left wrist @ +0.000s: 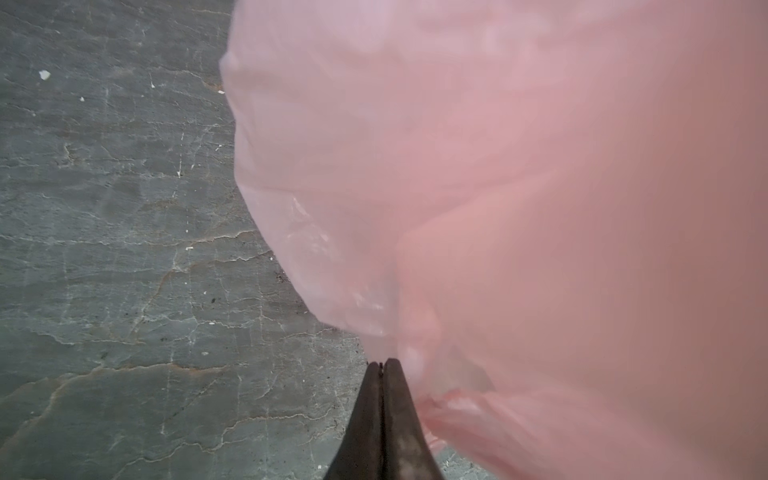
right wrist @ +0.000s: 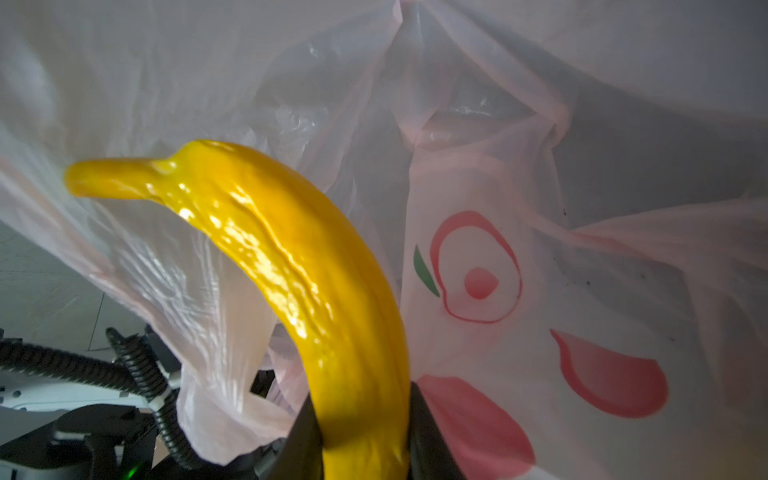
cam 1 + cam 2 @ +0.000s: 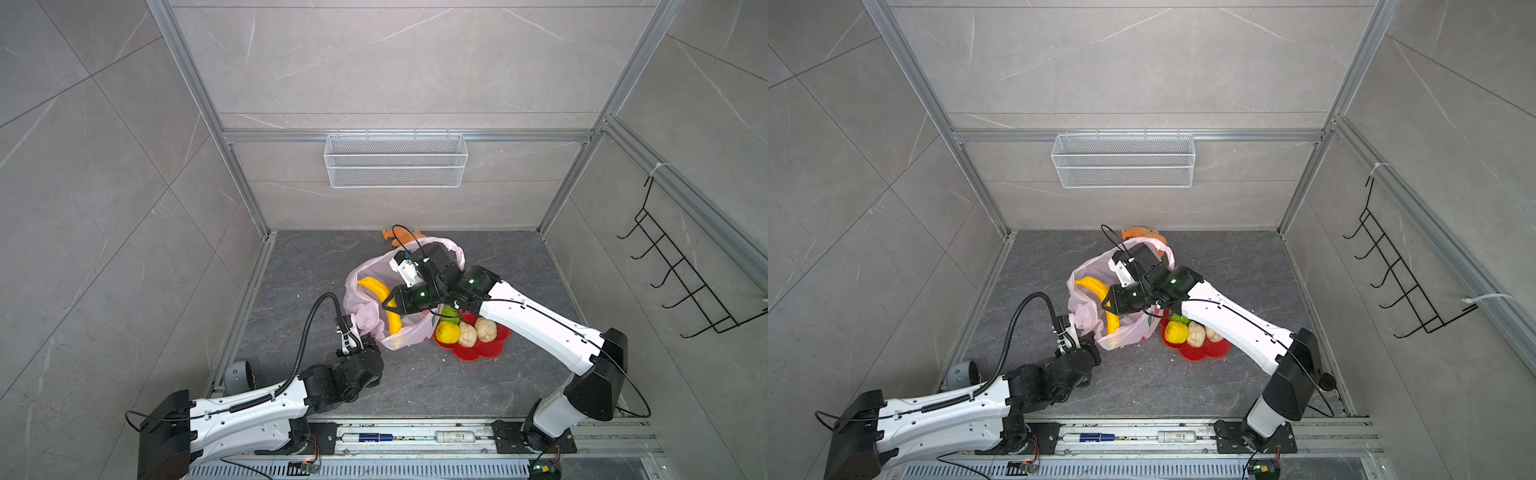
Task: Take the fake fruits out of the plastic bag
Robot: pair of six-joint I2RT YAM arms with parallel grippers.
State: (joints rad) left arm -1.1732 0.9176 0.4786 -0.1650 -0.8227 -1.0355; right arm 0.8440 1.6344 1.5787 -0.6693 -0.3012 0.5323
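Observation:
The pale-pink plastic bag [image 3: 409,332] lies open in the middle of the floor in both top views. Inside it, my right gripper [image 3: 390,305] is shut on a curved yellow banana [image 3: 374,286], whose body sits between the two black fingers [image 2: 430,436] in the right wrist view, banana [image 2: 299,270]. My left gripper [image 1: 382,365] has its jaws pressed together at the bag's [image 1: 498,187] near-left rim, a thin fold of film at the tips. A bumpy yellow ball [image 3: 447,331], a green one [image 3: 451,313] and two beige lumps [image 3: 467,333] rest on a plate.
The red flower-shaped plate [image 3: 478,353] lies right of the bag, under my right forearm. An orange plush toy [image 3: 399,235] lies behind the bag. A wire basket [image 3: 395,160] hangs on the back wall, a black hook rack [image 3: 681,270] on the right wall.

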